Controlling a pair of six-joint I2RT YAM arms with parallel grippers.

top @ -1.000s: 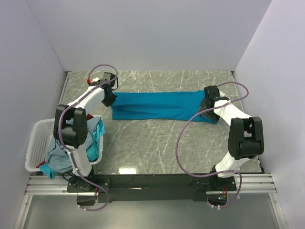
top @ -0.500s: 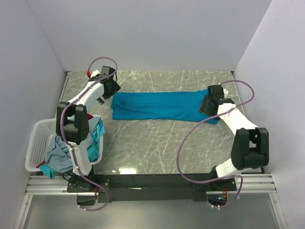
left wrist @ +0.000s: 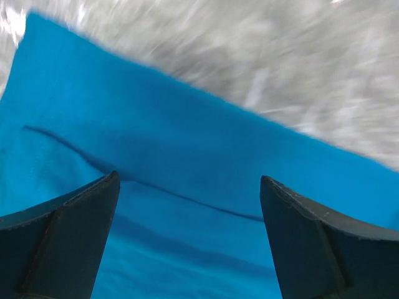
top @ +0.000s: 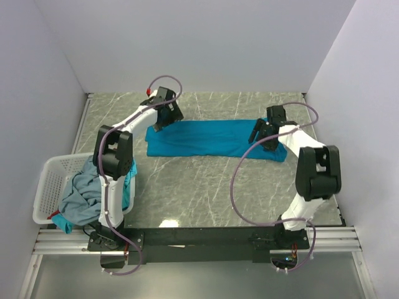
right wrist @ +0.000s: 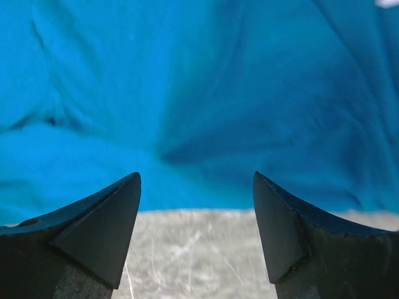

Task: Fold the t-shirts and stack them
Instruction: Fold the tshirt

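**foldbot_fan:** ok so where's everything sitting right now? Start from the arm side.

**grey_marble:** Closest in, on the left, there's the white basket [top: 43,187] with a crumpled grey-blue shirt [top: 81,194] heaped in it, plus a bit of teal cloth [top: 62,221] poking out at the near corner. Neither hand is anywhere near that.

**foldbot_fan:** and the main shirt?

**grey_marble:** The bright blue t-shirt [top: 206,138] lies further back on the tabletop [top: 206,193], folded into a long strip running left to right. There's one hand at each end of it.

**foldbot_fan:** holding it?

**grey_marble:** Nope, both are spread wide with nothing between the fingers. The right hand [top: 257,134] is over the strip's right end. In its wrist cam [right wrist: 196,230] the blue cloth fills most of the view, with the shirt's edge and a strip of marble showing low between the fingertips. The left hand [top: 161,119] is at the far left corner. In its wrist cam [left wrist: 187,237] there's cloth with a seam line under the gap, and the shirt's edge with blurry tabletop past it.

**foldbot_fan:** touching the cloth at all?

**grey_marble:** Honestly can't tell.
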